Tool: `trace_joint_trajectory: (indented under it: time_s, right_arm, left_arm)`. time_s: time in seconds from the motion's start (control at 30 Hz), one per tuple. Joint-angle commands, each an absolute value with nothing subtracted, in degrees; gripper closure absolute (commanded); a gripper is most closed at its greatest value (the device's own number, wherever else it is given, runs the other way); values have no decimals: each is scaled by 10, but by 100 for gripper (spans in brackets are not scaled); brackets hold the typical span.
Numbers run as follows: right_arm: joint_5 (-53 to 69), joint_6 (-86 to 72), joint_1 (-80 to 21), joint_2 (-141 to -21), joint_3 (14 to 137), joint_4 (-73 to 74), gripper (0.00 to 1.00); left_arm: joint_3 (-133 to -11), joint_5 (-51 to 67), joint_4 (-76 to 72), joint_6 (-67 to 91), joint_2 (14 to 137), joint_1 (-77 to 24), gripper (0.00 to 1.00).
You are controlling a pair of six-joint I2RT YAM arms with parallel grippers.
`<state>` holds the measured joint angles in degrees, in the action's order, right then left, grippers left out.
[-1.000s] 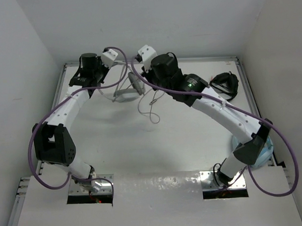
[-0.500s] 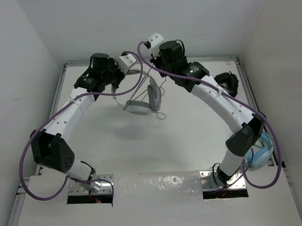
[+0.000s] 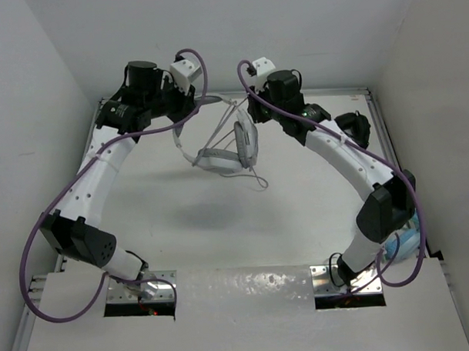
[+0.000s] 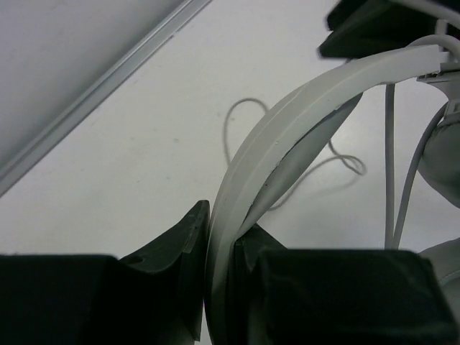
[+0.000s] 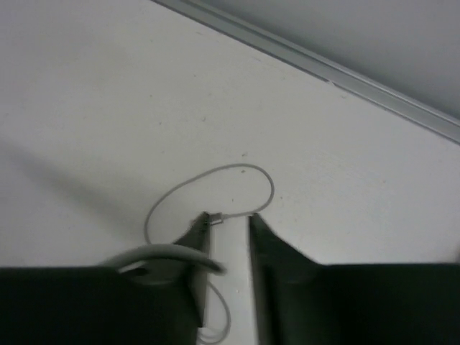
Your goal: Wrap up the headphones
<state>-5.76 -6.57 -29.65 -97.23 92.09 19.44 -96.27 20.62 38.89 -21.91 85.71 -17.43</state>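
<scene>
- Close to the lens, the left gripper [image 4: 219, 237] and the right gripper [image 5: 228, 224] are rendered dark, the right one blurred; the table [image 4: 144, 144] beyond its fingertips is seen sharper.
- Bright, even light is given throughout; a soft shadow [image 3: 213, 212] is cast on the table beneath both grippers.

The headphones [image 3: 232, 149] hang over the far middle of the table [image 3: 221, 222], between the left gripper [image 4: 219, 237] on their left and the right gripper [image 5: 228, 219] on their right, with the cable [image 3: 258, 181] dangling on their near side. A second headset [image 3: 355, 129] lies at the far right corner. A third headset [image 3: 408, 245] sits by the right edge towards the near corner, partly behind the right arm.
</scene>
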Motion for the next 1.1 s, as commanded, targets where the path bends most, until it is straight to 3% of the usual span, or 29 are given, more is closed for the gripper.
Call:
trace_joint_trajectory:
  time_s: [0.0, 0.03, 0.13, 0.3, 1.07]
  right_arm:
    - [-9, -108, -274, -938, 882, 67, 67]
    - [33, -119, -273, -935, 848, 46, 54]
    - [77, -183, -275, -933, 762, -66, 42]
    - [57, -306, -276, -950, 661, -250, 39]
    - [-33, -423, -285, -1078, 662, -377, 40]
  left_arm:
    - [-1056, 333, 420, -90, 843, -171, 100]
    - [-1074, 345, 418, -71, 847, -171, 100]
    - [-1139, 366, 406, -5, 863, -171, 100]
    - [-1199, 367, 412, 38, 868, -171, 100]
    - [-1318, 392, 351, 150, 911, -163, 100]
